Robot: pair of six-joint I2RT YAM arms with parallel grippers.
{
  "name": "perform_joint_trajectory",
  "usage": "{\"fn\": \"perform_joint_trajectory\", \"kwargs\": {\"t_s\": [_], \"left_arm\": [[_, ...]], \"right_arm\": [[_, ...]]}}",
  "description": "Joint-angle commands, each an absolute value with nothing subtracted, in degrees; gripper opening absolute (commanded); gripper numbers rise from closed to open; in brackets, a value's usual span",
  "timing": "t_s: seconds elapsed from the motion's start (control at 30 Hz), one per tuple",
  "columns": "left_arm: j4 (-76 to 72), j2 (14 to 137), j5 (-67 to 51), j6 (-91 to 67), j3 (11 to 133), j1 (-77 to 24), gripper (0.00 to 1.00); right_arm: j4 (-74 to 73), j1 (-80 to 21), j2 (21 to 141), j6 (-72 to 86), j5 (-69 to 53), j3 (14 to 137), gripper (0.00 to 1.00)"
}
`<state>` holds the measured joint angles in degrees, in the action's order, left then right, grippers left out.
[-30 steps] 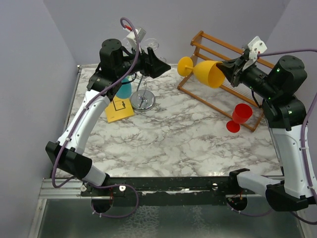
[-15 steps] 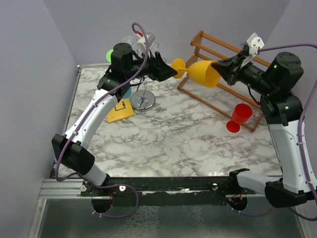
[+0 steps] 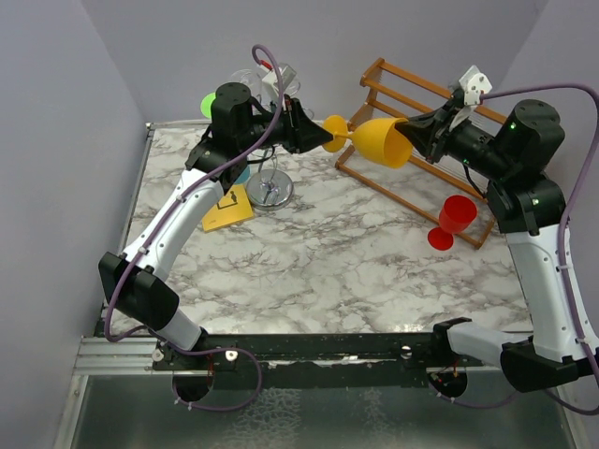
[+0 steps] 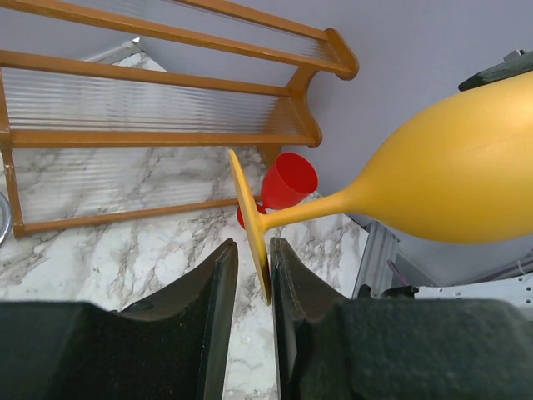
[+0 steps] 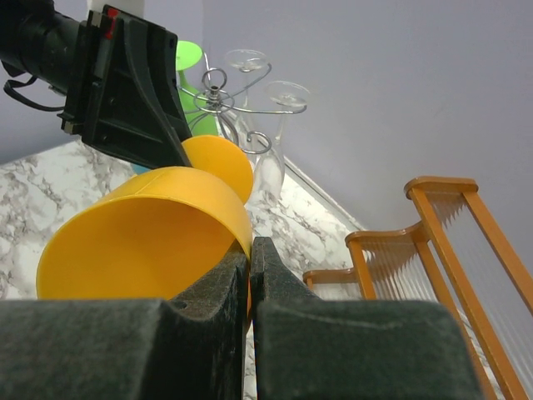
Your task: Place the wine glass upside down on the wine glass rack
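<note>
The yellow wine glass (image 3: 379, 140) lies on its side in the air, foot (image 3: 335, 131) pointing left. My right gripper (image 3: 412, 131) is shut on the bowl's rim (image 5: 241, 242), one finger inside and one outside. My left gripper (image 3: 323, 137) reaches the foot from the left. In the left wrist view the foot's edge (image 4: 250, 208) stands between the jaws of the left gripper (image 4: 252, 246); it touches the right finger, and a narrow gap remains at the left finger. The chrome wine glass rack (image 3: 270, 190) stands behind the left gripper, its scroll arms (image 5: 225, 100) holding clear glasses.
A brown wooden slatted rack (image 3: 374, 70) stands at the back right, with a red glass (image 3: 456, 217) in front of it. A green glass (image 3: 208, 103) and a teal one (image 3: 236, 173) are by the chrome rack. A yellow card (image 3: 225, 208) lies on the marble table.
My left gripper has moved right to the glass's foot and its jaws have narrowed around it. The right arm has brought the glass slightly left.
</note>
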<state>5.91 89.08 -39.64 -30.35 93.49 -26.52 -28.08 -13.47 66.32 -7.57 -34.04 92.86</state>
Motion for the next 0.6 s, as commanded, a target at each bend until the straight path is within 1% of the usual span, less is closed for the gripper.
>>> {"fn": "perform_joint_trajectory", "kwargs": {"t_s": [0.0, 0.07, 0.2, 0.3, 0.5, 0.57], "left_arm": [[3.8, 88.5, -40.8, -29.9, 93.1, -26.9, 0.22], [3.7, 88.4, -40.9, -29.8, 93.0, -26.9, 0.16], [4.1, 87.9, -40.8, -28.0, 93.2, -26.9, 0.0], [5.1, 87.4, -40.2, -26.6, 93.4, -26.9, 0.0], [7.4, 86.5, -38.6, -24.4, 93.9, -26.9, 0.0], [8.9, 86.1, -37.4, -22.9, 94.7, -26.8, 0.0]], "right_arm": [[-25.5, -13.2, 65.3, -7.1, -35.6, 91.9, 0.02], [-25.5, -13.3, 65.2, -7.0, -35.7, 92.0, 0.02], [-25.5, -13.3, 65.1, -7.1, -36.1, 91.6, 0.01], [-25.6, -13.3, 64.8, -7.6, -36.0, 91.1, 0.02], [-25.9, -13.3, 63.9, -9.4, -34.8, 89.5, 0.24], [-26.5, -13.3, 63.7, -10.2, -34.3, 89.2, 0.34]]}}
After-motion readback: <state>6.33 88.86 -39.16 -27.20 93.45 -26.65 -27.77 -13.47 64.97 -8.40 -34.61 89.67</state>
